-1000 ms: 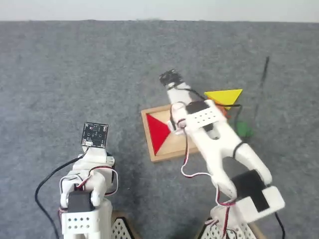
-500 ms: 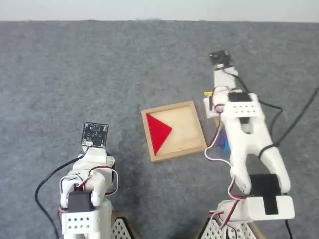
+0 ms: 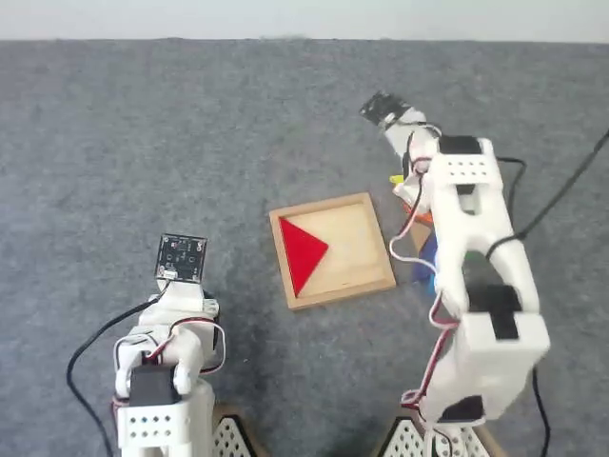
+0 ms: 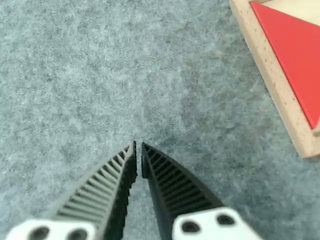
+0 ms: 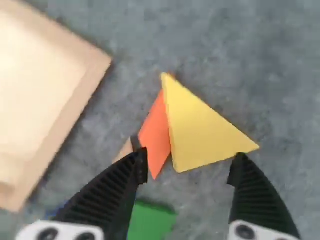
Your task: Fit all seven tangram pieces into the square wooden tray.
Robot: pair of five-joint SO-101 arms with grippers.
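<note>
High view is giving you a grey, felt-like tabletop [image 3: 143, 124] running up to a pale strip of wall [image 3: 285, 17] along the far edge. The square wooden tray [image 3: 377, 278] is sitting near the middle, slightly askew. A red triangle [image 3: 302, 250] is lying inside it against the left wall, and bare wood is showing across the rest of its floor.

Your right hand [image 5: 191, 159] is hanging beside the tray's far right corner with its fingers spread wide. A yellow triangle [image 5: 200, 130] is lying below and between them. An orange piece [image 5: 156, 140] is touching the yellow one along one edge. A green piece [image 5: 150, 220] is lying close by, cut off by the frame and partly behind a finger.

From above, the right arm [image 3: 466, 238] is covering most of these loose pieces, and a blue piece [image 3: 429, 257] is peeking out only as a sliver beside it.

Your left hand [image 4: 138, 147] is hovering over bare felt near the tray's corner, fingers drawn together on nothing.
</note>
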